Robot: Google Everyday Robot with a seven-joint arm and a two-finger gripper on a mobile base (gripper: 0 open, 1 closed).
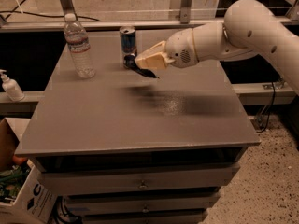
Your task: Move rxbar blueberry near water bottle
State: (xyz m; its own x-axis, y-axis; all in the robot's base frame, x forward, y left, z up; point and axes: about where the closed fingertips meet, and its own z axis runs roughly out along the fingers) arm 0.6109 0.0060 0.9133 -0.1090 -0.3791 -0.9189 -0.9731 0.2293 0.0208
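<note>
My claw [140, 62] hangs above the back half of the worktop [93, 120], its cream fingers pinching the rxbar blueberry [150, 73], a flat dark wrapper poking out beneath them. The bar is off the surface, just in front of the blue-and-silver can [127, 40]. The water bottle [79, 48], clear ribbed plastic with a white cap, stands upright to the can's left, near the back left corner and apart from it. The matte grey slab between bottle and front edge lies open, as does the right side. Past the left edge a small white pump bottle [10, 85] sits on a lower ledge.
</note>
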